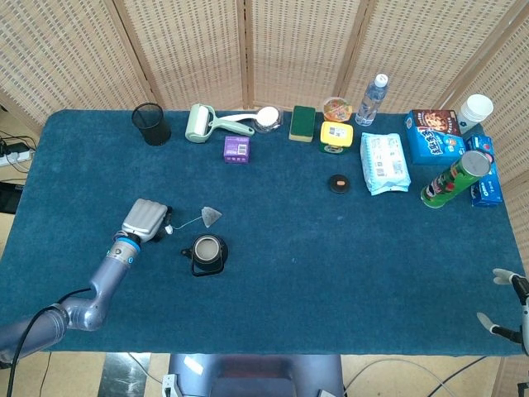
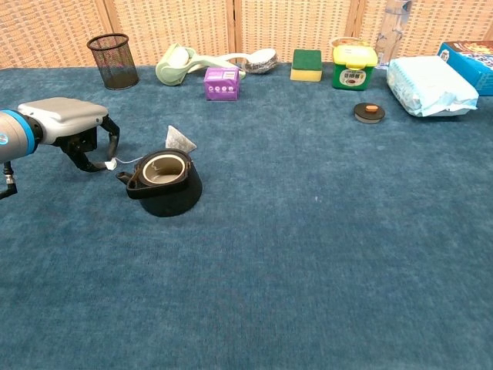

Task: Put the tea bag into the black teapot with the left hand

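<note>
The left hand [image 1: 145, 220] lies low over the blue-covered counter [image 1: 297, 248], palm down with fingers curled under, and its fingertips [image 2: 108, 158] pinch the small white tag of the tea bag [image 1: 212, 216]. In the chest view the tag sits right at those fingertips, and the thin string runs from it toward 3 o'clock to the pyramid-shaped bag, which rests on the cloth, not lifted. The black teapot [image 1: 207, 251] stands upright with its top open, showing a pale interior; the tea bag lies just beside it at about 12 o'clock in the head view, and the left hand is at roughly 10 o'clock from the pot. A small round dark lid [image 1: 338, 183] with an orange knob lies well apart from the pot, toward 2 o'clock. The right hand [image 1: 506, 306] shows only at the lower right edge of the head view, fingers spread and holding nothing. Along the far edge of the counter stand a black mesh cup [image 1: 151, 123], a pale green roller [image 1: 201, 123], a purple box [image 1: 236, 149], a green sponge [image 1: 302, 122], a yellow container [image 1: 336, 137] and a water bottle [image 1: 371, 100].
</note>
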Robot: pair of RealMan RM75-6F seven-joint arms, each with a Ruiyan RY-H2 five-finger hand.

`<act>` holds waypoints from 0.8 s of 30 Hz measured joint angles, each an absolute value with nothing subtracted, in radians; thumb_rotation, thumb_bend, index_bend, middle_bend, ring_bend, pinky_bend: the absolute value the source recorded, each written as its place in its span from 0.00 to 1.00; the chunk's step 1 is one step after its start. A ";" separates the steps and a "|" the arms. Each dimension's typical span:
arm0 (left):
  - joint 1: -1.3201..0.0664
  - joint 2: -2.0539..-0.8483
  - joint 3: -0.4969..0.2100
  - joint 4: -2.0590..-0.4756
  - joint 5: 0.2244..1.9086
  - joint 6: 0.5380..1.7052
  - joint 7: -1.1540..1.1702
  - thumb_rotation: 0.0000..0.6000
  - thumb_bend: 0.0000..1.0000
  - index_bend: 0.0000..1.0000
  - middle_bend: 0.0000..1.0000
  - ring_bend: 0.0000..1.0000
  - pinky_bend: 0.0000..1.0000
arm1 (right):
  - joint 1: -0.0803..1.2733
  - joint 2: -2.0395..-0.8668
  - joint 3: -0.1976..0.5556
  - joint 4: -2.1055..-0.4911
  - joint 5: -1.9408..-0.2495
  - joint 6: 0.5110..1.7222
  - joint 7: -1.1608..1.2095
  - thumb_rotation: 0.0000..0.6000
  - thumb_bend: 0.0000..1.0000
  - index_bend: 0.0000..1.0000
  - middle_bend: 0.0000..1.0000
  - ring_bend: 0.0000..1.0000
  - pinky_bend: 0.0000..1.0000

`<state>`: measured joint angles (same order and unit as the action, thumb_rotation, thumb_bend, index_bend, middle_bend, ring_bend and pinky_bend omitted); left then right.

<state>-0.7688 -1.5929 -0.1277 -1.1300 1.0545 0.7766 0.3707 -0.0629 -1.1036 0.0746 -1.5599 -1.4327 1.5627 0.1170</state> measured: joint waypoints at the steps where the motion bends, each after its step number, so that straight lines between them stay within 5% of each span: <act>1: -0.770 -1.595 -0.127 -1.129 1.055 0.776 0.371 1.00 0.38 0.51 0.98 0.95 0.92 | -0.064 -1.104 0.075 -1.559 -1.432 1.564 0.118 1.00 0.10 0.26 0.36 0.30 0.38; 24: -0.792 -1.597 -0.135 -1.157 1.047 0.776 0.378 1.00 0.38 0.51 0.98 0.95 0.92 | -0.078 -1.107 0.076 -1.542 -1.431 1.573 0.139 1.00 0.10 0.26 0.36 0.30 0.38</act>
